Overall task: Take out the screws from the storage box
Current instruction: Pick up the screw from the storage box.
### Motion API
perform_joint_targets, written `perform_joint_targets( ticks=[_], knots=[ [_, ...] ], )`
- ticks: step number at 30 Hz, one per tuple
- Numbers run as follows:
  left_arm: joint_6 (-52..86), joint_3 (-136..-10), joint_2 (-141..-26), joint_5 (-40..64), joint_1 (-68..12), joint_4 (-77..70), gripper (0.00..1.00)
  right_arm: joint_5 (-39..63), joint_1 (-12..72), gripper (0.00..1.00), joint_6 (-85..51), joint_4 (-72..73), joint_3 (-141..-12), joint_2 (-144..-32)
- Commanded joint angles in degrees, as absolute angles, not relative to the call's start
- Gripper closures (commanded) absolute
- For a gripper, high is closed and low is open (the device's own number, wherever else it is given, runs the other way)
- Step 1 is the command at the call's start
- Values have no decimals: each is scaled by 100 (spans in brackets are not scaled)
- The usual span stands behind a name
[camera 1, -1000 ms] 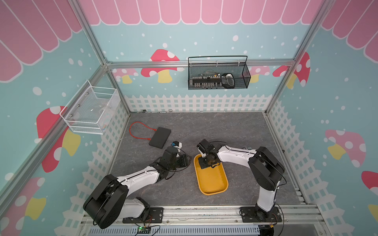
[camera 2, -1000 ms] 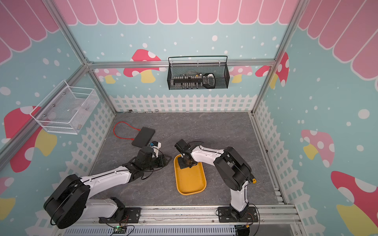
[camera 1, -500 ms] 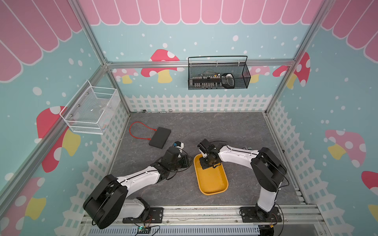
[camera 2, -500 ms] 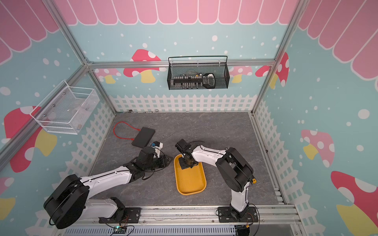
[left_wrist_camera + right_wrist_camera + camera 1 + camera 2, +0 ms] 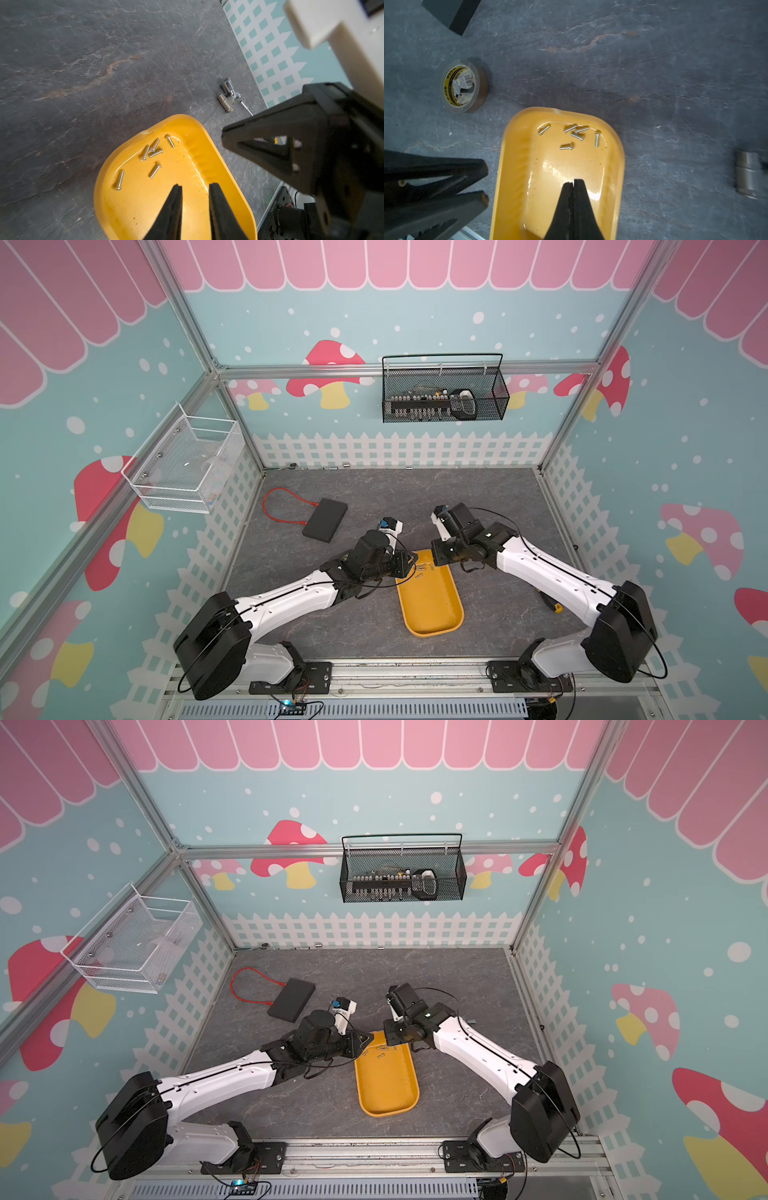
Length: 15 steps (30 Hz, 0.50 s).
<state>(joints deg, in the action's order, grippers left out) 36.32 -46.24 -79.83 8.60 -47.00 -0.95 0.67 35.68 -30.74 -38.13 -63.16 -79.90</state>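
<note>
Left gripper (image 5: pixel 195 185) well above the storage box (image 5: pixel 145 207), jaws narrowly parted, nothing held. Just ahead, at the box's far end: the screws (image 5: pixel 152 151), six counted, long axes pointing every way. Right gripper (image 5: pixel 573 181) pinched shut, empty, seemingly about as near. Barcode label on the tape roll (image 5: pixel 464 88), writing unreadable.

Storage box (image 5: pixel 512 176) cut off at frame edge, metal cylinder (image 5: pixel 748 172) blurred, cropped — screws (image 5: pixel 420 568) mere specks in a top view
</note>
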Motion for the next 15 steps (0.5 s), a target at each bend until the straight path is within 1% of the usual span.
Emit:
perform_joint_targets(
  ticks=[1, 3, 5, 8, 11, 15],
  knots=[
    [3410, -4953, -8488, 767, -4934, 262, 72, 46, 3437, 100, -2830, -4117, -6020, -7887],
    [3365, -5152, -8848, 913, -4972, 323, 72, 43, 3374, 99, -2838, -4113, -5933, -7836],
    [3231, -5338, -9189, 843, -5074, 347, 70, 0, 3280, 97, -2861, -4046, -5847, -7715],
    [3024, -5747, -9699, 376, -5206, 731, 67, 48, 3092, 94, -2858, -3916, -5742, -7473],
    [2914, -6131, -10075, -204, -5323, 1156, 62, 48, 2950, 93, -2801, -3898, -5720, -7325],
    [2762, -6315, -10429, -402, -5326, 1183, 59, 79, 2894, 92, -2807, -3807, -5662, -7206]
  ],
)
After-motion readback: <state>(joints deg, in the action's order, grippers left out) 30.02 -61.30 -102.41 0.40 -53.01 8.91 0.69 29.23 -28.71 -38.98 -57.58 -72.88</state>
